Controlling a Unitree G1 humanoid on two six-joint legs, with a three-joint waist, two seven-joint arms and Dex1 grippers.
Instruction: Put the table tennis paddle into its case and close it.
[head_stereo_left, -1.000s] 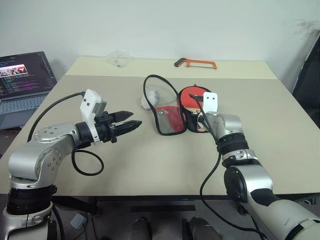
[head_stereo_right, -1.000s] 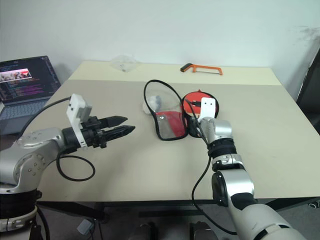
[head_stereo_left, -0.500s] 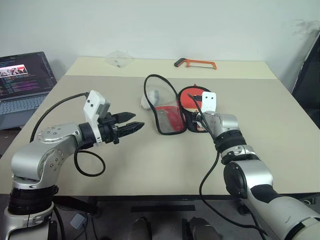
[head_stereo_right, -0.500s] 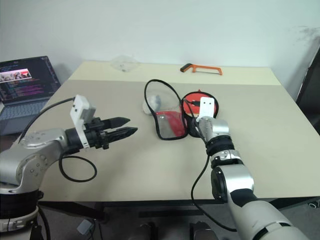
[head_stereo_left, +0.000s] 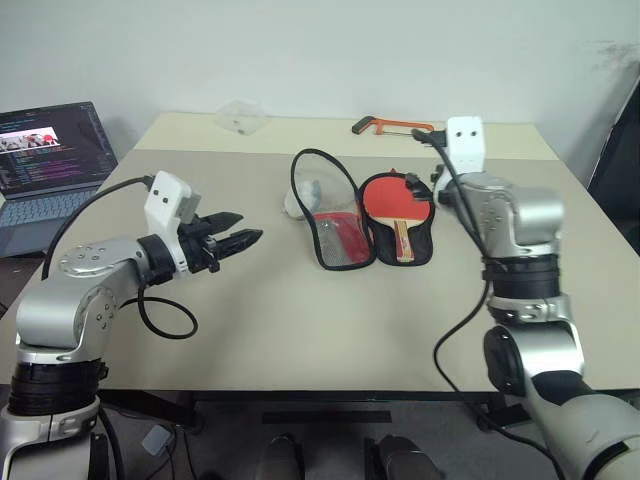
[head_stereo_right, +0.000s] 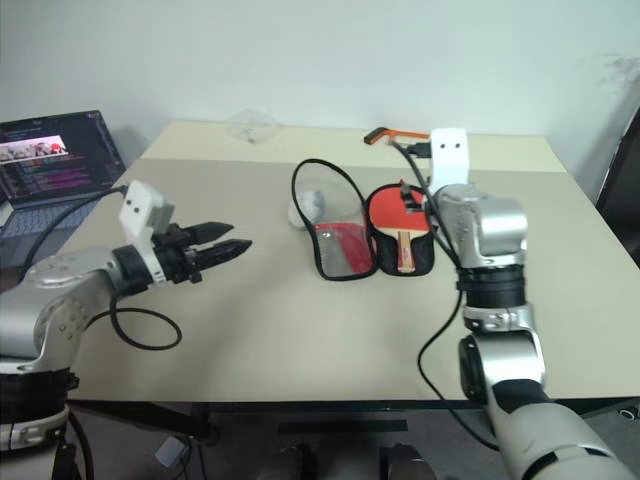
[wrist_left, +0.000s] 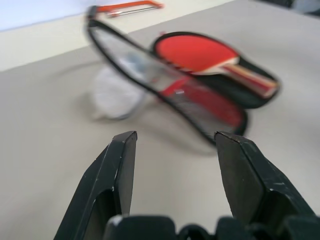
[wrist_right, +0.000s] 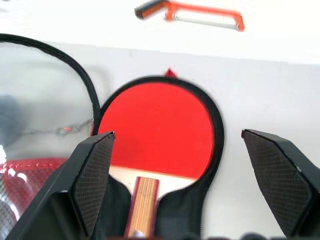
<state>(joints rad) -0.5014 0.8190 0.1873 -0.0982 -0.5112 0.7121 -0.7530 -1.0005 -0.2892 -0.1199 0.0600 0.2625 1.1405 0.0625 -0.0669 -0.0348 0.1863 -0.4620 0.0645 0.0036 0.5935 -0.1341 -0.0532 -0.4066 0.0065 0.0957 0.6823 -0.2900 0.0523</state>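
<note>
The table tennis paddle (head_stereo_left: 393, 198) lies red face up in the black half of the case (head_stereo_left: 428, 238), its striped wooden handle (head_stereo_left: 403, 240) pointing toward me. The case is unzipped, and its red-and-mesh flap (head_stereo_left: 335, 228) stands tilted up to the left of the paddle. My right gripper (wrist_right: 177, 134) hovers open above the paddle, holding nothing. My left gripper (head_stereo_left: 245, 227) is open and empty above the table, well to the left of the case, pointing toward the flap (wrist_left: 200, 100).
A small pale round pouch (head_stereo_left: 294, 204) sits against the flap's far left side. An orange hacksaw (head_stereo_left: 392, 126) and a clear plastic bag (head_stereo_left: 238, 116) lie at the table's back edge. A laptop (head_stereo_left: 45, 160) stands open off the table's left.
My right gripper opened and rose off the paddle's handle, leaving the paddle lying in the case. My left gripper drew a little to the left, away from the case.
</note>
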